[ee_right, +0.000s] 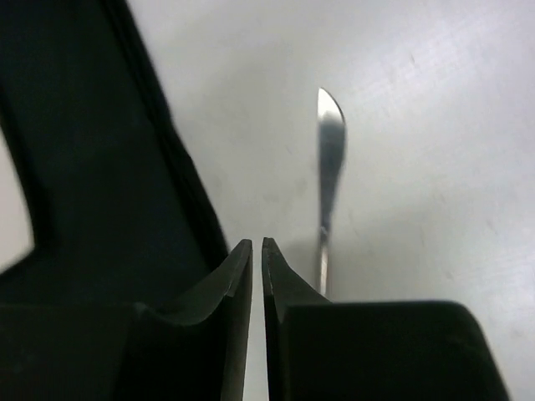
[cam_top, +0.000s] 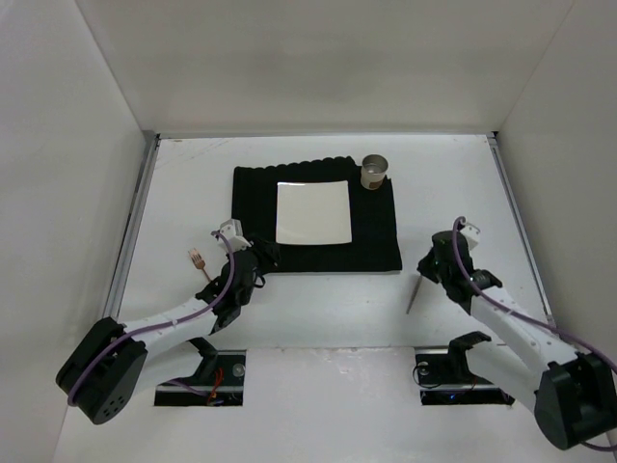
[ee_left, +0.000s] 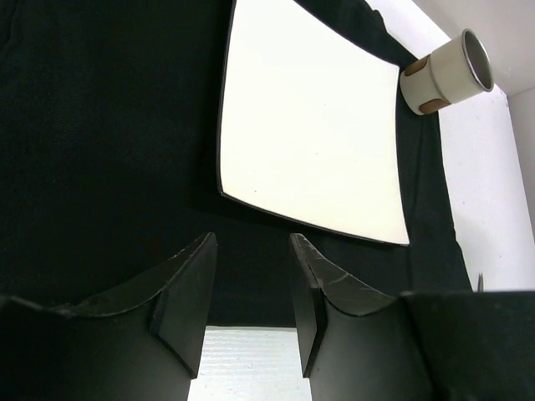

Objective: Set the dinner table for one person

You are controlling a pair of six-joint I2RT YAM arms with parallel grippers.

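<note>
Hanging over the lower-left corner of the black mat (cam_top: 255, 203), left gripper (ee_left: 251, 242) is parted, nothing between the jaws. Right gripper (ee_right: 257, 244) is pinched to a slit and empty, with the knife (ee_right: 330, 159) lying just below it. White tabletop (cam_top: 453, 183) fills mid-frame, carrying the mat, square plate (cam_top: 313, 212) centred on it, cup (cam_top: 374, 172) at the mat's upper right, fork (cam_top: 198, 260) lower left.

Square white plate (ee_left: 309, 125) on black mat (ee_left: 100, 125), cup (ee_left: 443, 73) by its far corner, parted empty jaws nearest.
</note>
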